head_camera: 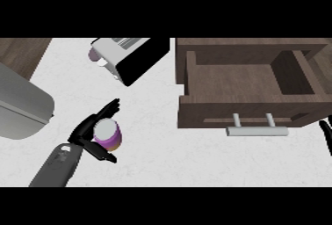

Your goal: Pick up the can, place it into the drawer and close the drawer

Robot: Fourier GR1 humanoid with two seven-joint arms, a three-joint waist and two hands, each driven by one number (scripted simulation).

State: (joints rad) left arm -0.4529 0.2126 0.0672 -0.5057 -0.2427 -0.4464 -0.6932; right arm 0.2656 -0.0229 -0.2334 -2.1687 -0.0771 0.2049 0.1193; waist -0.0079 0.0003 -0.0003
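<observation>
The can (108,135), purple with a pale top, stands upright on the white counter at the lower left. My left hand (86,132) is open around it: the fingers run up past its left side and the thumb curls under its near side. The wooden drawer (246,107) at the right is pulled open and holds nothing, with its silver bar handle (256,131) facing me. It lies well to the right of the can. Only a thin dark sliver of my right hand (326,137) shows at the right edge, just past the drawer's front.
A white and black toaster (128,57) sits at the back, left of the drawer, with a small pinkish object (94,54) beside it. A large grey rounded body (19,107) fills the left edge. Bare white counter (162,149) lies between can and drawer.
</observation>
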